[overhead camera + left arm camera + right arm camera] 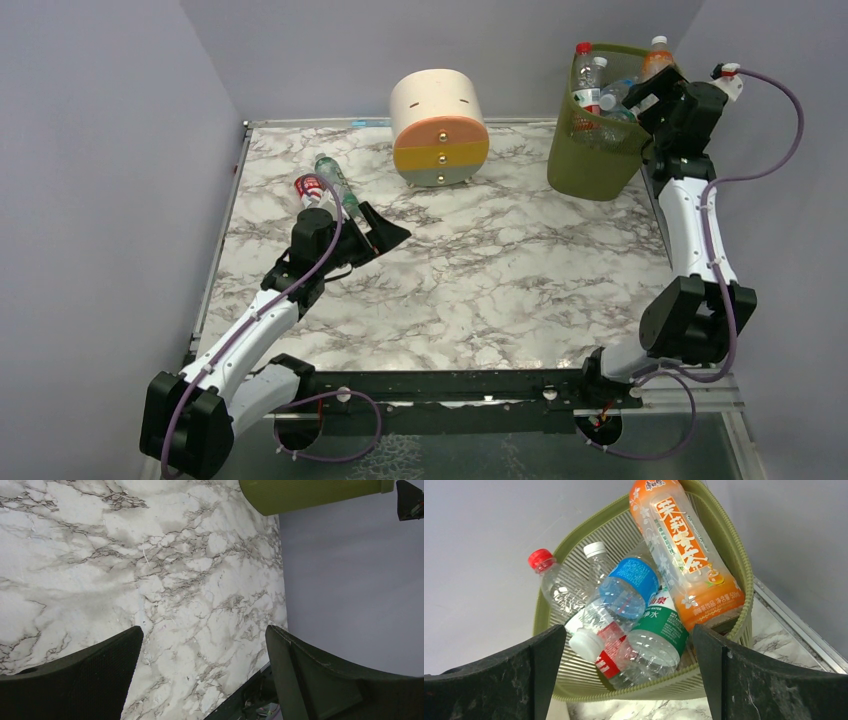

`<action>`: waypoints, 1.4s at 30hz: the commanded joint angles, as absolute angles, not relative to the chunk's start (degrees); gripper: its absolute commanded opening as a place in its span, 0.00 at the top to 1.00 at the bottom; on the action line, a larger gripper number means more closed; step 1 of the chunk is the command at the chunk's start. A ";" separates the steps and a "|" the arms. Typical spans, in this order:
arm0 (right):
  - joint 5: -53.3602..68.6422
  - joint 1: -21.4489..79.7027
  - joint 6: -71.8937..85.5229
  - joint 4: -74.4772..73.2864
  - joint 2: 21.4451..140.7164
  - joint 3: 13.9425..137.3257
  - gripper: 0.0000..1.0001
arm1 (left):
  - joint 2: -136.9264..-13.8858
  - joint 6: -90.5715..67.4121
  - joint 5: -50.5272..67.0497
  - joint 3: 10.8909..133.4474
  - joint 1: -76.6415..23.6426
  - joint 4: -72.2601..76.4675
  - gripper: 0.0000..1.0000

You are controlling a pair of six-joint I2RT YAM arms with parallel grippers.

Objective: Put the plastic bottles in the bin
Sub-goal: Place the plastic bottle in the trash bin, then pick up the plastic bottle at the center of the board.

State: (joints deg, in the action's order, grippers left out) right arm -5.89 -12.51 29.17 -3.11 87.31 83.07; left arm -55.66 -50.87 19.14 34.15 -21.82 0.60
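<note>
The marble table (pixel 480 270) filled most of the overhead view. At its far right corner stood the olive bin (pixel 590 165), upright, mouth up, narrowing toward its base. The round drawer unit (pixel 440 125) sat at the far edge near the middle, well apart from the bin.

The bin was heaped with bottles. The biggest, the orange tea bottle (pixel 684 555), leaned on the right side of the rim, its long axis steep and its neck poking above the rim. Beside it a blue-labelled bottle (pixel 631 582) and a green-labelled bottle (pixel 659 627) lay slanted across the pile. A red-capped bottle (pixel 551 580) stood against the far-left wall, cap up.

Two more bottles lay flat on the table's left side. One was a green bottle (pixel 335 182), its long axis running from far-left to near-right. A red-labelled bottle (pixel 311 187) lay just beside it, partly hidden by the left arm.

The right gripper (pixel 628 632) hung over the bin's near rim, jaws spread, holding nothing. The left gripper (pixel 202 635) sat low over the marble just right of the two bottles, jaws likewise spread and empty.
</note>
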 commanded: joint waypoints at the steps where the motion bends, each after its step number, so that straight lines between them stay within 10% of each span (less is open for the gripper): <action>1: -3.60 -13.01 29.97 -3.84 82.54 81.18 0.00 | -54.82 -50.08 20.98 33.60 -21.83 2.08 0.01; 20: 16.59 -10.64 33.62 -3.07 68.70 67.03 0.00 | -54.16 -47.96 15.49 37.31 -21.77 -5.15 0.01; 42: 18.54 15.51 28.39 -7.32 59.29 54.35 0.00 | -61.07 -45.34 2.00 41.86 -12.97 -17.79 0.01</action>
State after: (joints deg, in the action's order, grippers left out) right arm 16.45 14.00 29.87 -6.59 60.53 56.99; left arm -56.07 -46.22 3.49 39.29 -16.12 -16.43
